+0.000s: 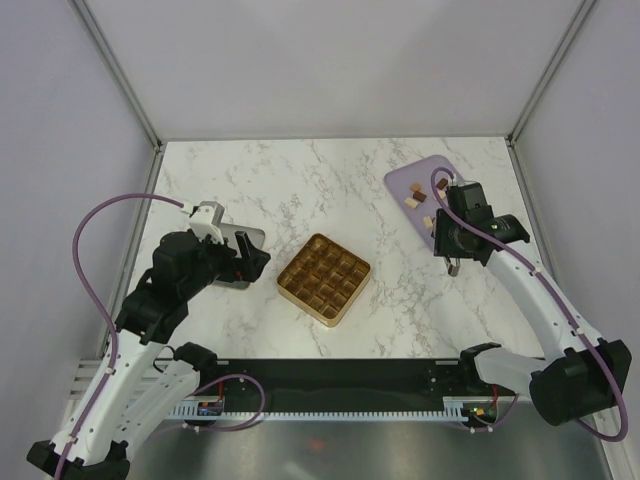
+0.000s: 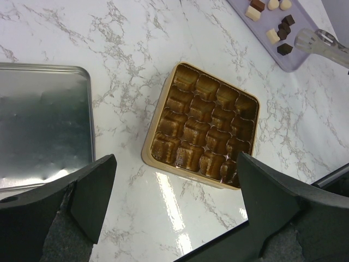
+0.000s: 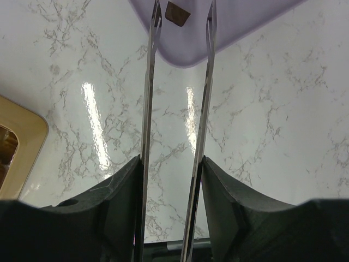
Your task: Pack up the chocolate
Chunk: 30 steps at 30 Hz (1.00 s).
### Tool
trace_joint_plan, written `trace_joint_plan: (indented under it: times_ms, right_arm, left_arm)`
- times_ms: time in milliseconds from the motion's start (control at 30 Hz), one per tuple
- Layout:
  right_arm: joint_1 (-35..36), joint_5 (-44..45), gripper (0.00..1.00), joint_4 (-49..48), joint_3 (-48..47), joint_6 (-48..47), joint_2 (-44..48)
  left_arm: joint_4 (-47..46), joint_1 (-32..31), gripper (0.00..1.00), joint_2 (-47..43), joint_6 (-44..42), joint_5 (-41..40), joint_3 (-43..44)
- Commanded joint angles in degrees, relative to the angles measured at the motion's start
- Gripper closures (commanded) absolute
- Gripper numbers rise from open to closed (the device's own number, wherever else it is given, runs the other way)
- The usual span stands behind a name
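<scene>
Several small chocolate pieces [image 1: 418, 200], dark brown, tan and cream-white, lie on a lilac plate [image 1: 440, 168] at the back right; they also show in the left wrist view [image 2: 275, 24]. The gold grid tray [image 1: 323, 280] sits mid-table with its cells empty [image 2: 202, 125]. My right gripper [image 1: 445, 243] is shut on metal tongs [image 3: 147, 98]. The tong tips are apart and straddle one brown piece [image 3: 177, 12] at the plate's near edge [image 3: 234, 33]. My left gripper [image 2: 174, 207] is open and empty, hovering just to the left of the tray.
A silver metal tin [image 1: 245, 240] lies left of the tray, under my left wrist [image 2: 43, 125]. The tongs' head [image 2: 319, 42] shows by the plate. White walls and metal posts fence the marble table; a black rail runs along the near edge.
</scene>
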<state>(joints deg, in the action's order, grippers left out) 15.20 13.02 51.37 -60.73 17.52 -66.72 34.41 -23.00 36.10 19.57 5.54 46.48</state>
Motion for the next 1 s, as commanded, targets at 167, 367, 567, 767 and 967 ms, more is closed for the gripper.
trace_joint_plan:
  times_ms: [167,367,567,767,967]
  right_arm:
    - [-0.2,-1.6,0.48,-3.7,1.0,2.1,-0.4]
    - [-0.2,-2.2,0.48,-7.0,4.6,3.1,-1.7]
    - [-0.2,-0.4,0.48,-8.7,6.4,3.5,-2.4]
    - [-0.3,0.5,0.49,-10.2,6.6,4.0,-3.2]
    - [-0.3,0.3,0.49,-11.6,6.9,4.0,-3.9]
  left_arm:
    - [0.1,-0.3,0.00,-0.8,-2.3,-0.2,-0.5]
    - [0.2,-0.3,0.00,-0.5,-2.3,-0.3,-0.5]
    - [0.1,-0.3,0.00,-0.4,-2.3,-0.2,-0.5]
    - [0.2,-0.3,0.00,-0.5,-2.3,-0.4,-0.5]
    - [0.2,-0.3,0.00,-0.6,-2.3,-0.4,-0.5]
